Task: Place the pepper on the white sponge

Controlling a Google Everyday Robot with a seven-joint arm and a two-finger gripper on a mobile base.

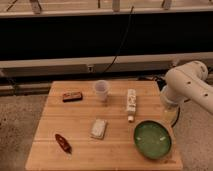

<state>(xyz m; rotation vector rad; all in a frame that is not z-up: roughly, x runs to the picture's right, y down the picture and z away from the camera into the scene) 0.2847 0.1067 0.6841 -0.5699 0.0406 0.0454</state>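
Observation:
The pepper (62, 142), small, dark red and glossy, lies on the wooden table (80, 115) near its front left corner. The white sponge (98, 128), an off-white bumpy pad, lies near the table's middle, to the right of the pepper and a little farther back. My white arm (186, 82) bends in from the right. My gripper (170, 114) hangs at the arm's lower end by the table's right edge, far from both the pepper and the sponge. It is open and holds nothing.
A translucent white cup (102, 90) stands at the back middle. A flat brown-red bar (72, 96) lies to its left. A narrow white bottle (131, 103) lies to its right. A green bowl (152, 139) sits at the front right. A black cable (122, 42) hangs behind.

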